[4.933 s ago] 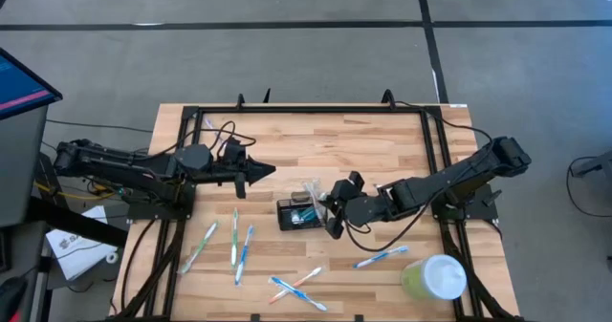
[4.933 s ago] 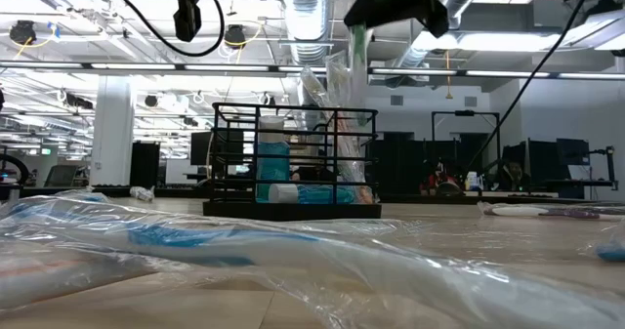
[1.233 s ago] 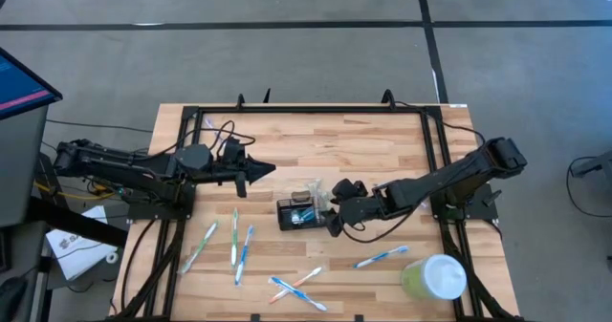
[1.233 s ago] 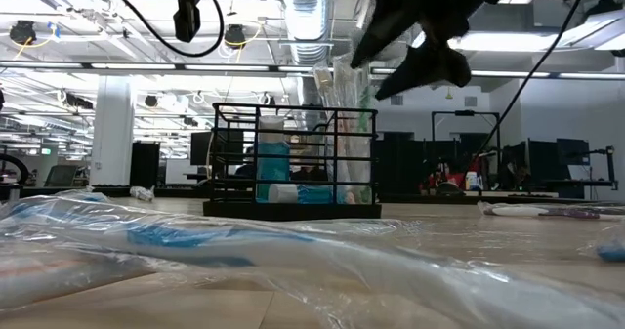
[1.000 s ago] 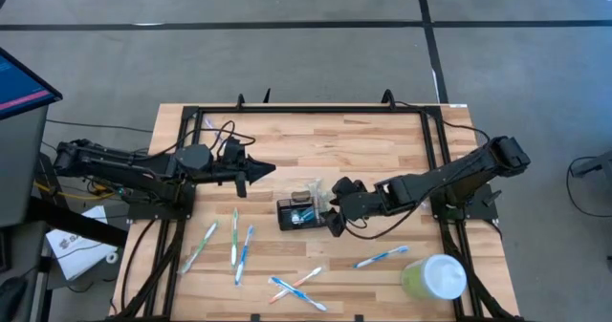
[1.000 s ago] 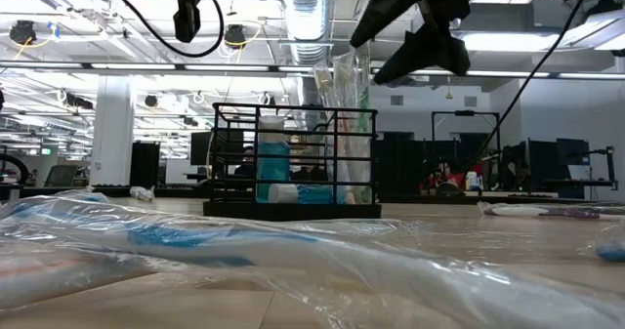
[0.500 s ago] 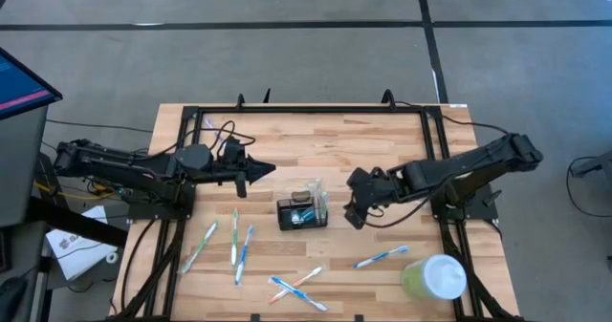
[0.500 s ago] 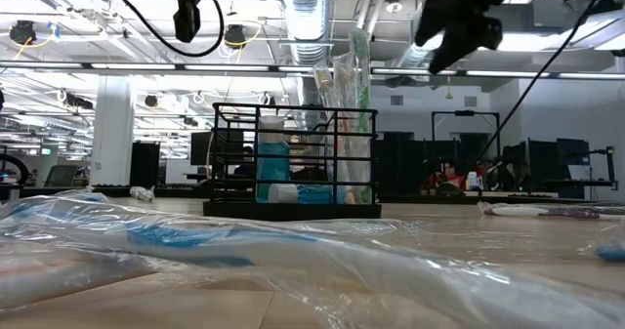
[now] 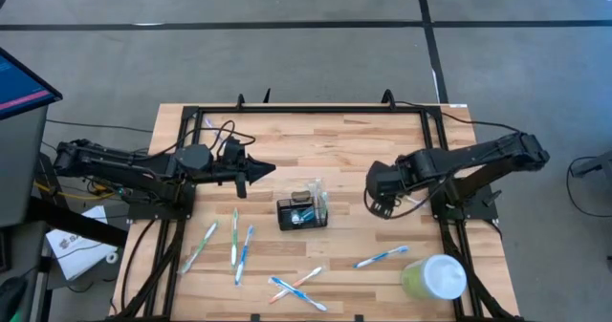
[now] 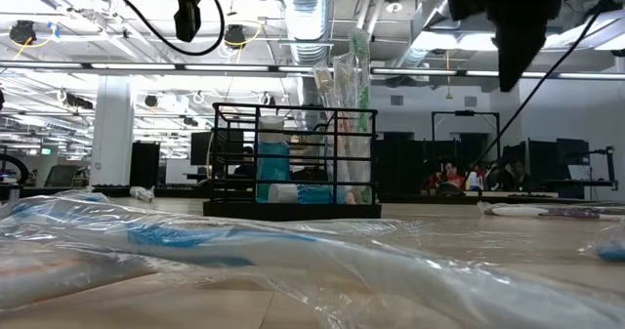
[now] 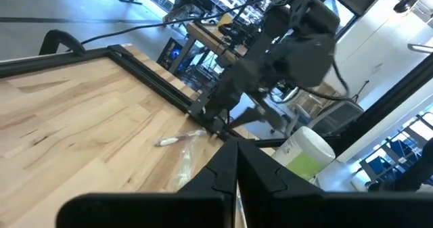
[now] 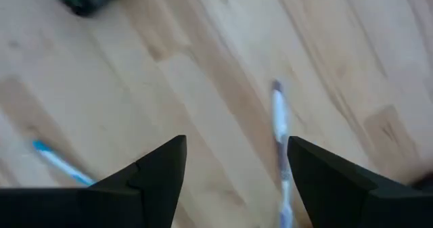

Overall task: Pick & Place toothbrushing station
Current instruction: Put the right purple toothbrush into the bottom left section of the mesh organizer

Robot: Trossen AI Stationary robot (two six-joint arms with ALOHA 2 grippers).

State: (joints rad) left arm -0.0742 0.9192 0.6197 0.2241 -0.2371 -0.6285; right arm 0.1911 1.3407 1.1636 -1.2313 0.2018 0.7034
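Right claw (image 9: 381, 205) has left toothbrushing station (image 9: 302, 210), holding nothing.

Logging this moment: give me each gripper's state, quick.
Left gripper: shut, holding nothing, waiting at the table's left.
Right gripper: open, empty, above bare wood right of the toothbrushing station.

Pale green cup (image 9: 432, 278) and loose toothbrushes (image 9: 237, 241) on wooden table (image 9: 316, 150)

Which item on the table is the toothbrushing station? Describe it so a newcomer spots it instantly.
On the wooden table, look near the middle, between the two arms. There sits the toothbrushing station, a small black box-shaped wire holder with wrapped items standing in it. The loose toothbrushes nearby lie flat, and the pale green cup stands at the table's corner, so the station is the only dark boxy item.
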